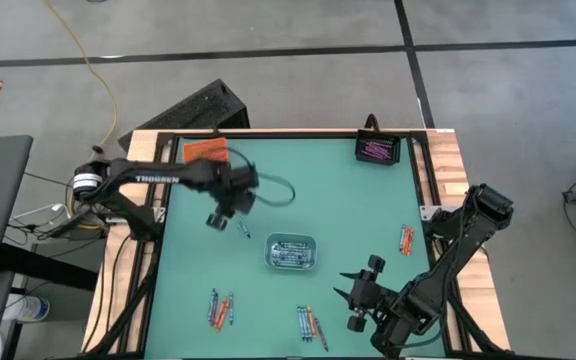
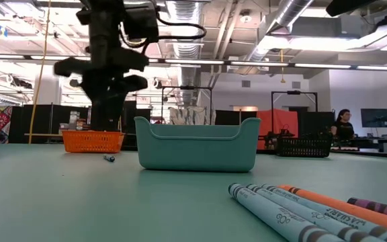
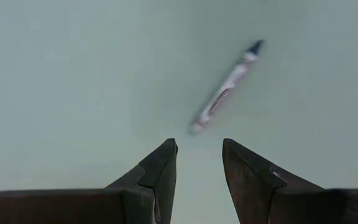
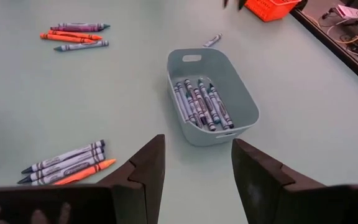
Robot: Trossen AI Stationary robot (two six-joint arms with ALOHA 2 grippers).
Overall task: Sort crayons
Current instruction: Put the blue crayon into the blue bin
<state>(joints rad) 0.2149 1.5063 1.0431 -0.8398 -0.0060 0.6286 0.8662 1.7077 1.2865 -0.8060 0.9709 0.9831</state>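
One paper-wrapped crayon [image 3: 225, 88] is seen lying flat on the smooth green desk [image 1: 348, 200], just ahead of the left hand [image 3: 199, 163], whose tapered fingers are parted narrowly and empty. More crayons are held in the rounded grey tray [image 4: 243, 104], before the right hand [image 4: 196, 167], which is partly open.

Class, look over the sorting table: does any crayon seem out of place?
Yes. One grey-blue crayon lies alone on the mat beside the grey-blue tray that holds its matching colour, under the open left gripper. Other crayons lie in small groups.
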